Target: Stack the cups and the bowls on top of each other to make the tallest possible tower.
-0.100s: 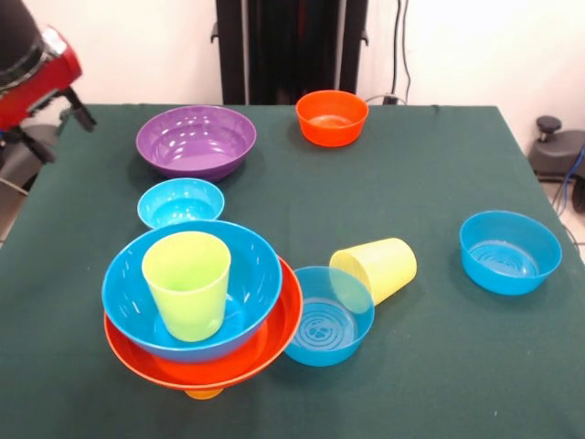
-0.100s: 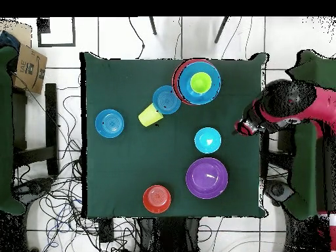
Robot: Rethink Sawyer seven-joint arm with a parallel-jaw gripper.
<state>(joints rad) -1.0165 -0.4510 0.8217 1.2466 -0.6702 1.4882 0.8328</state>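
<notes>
Glossy plastic made up everything on your counter [image 1: 430,174], which wore a dark green cloth. Your tower [image 1: 203,311] stood at the front view's lower left: a lime green cup [image 1: 187,283] sat upright inside the large blue bowl [image 1: 251,274], that bowl was nested in the wider large orange bowl [image 1: 279,343], and only a sliver of an orange cup [image 1: 204,394] showed beneath them. Just beside the tower a medium blue bowl [image 1: 322,322] lay tipped up, its ringed bottom facing you, and the pale yellow cup [image 1: 377,267] lay on its side touching that bowl's rim. The small blue bowl [image 1: 180,202] sat upright just behind the tower, with the large purple bowl [image 1: 196,140] beyond it. The small orange bowl [image 1: 332,117] stood near the far edge, and the second medium blue bowl [image 1: 510,251] sat well apart on the right. Your arm [image 2: 289,108] hung off the counter's side, clear of everything; the claw [image 2: 240,128] stood wide open. A cardboard box [image 2: 29,65] on the floor carried printed letters, too small to read.
</notes>
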